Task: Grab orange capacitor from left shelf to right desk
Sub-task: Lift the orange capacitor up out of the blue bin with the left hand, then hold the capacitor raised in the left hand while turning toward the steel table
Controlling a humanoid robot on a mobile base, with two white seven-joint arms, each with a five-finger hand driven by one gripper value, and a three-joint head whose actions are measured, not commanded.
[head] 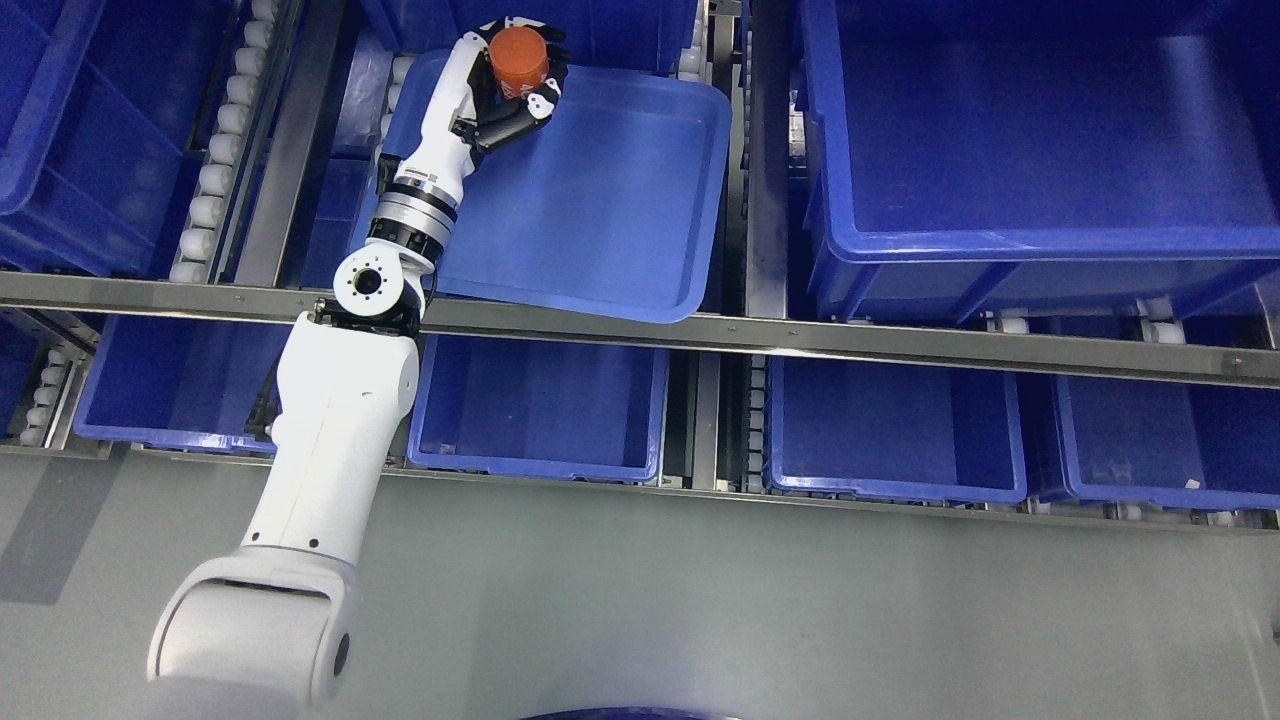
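The orange capacitor (518,58) is a squat orange cylinder at the top of the head view, over the far left corner of a shallow blue tray (600,210). My left hand (520,85) reaches up from the lower left, its black and white fingers curled around the capacitor. The white forearm crosses the steel shelf rail. Whether the capacitor rests on the tray or is lifted off it I cannot tell. My right arm does not show.
A deep blue bin (1040,160) fills the upper right, and more blue bins (540,400) stand on the lower shelf level. A steel rail (800,335) runs across the picture. White rollers (215,150) line the left track. Grey floor (700,600) lies below.
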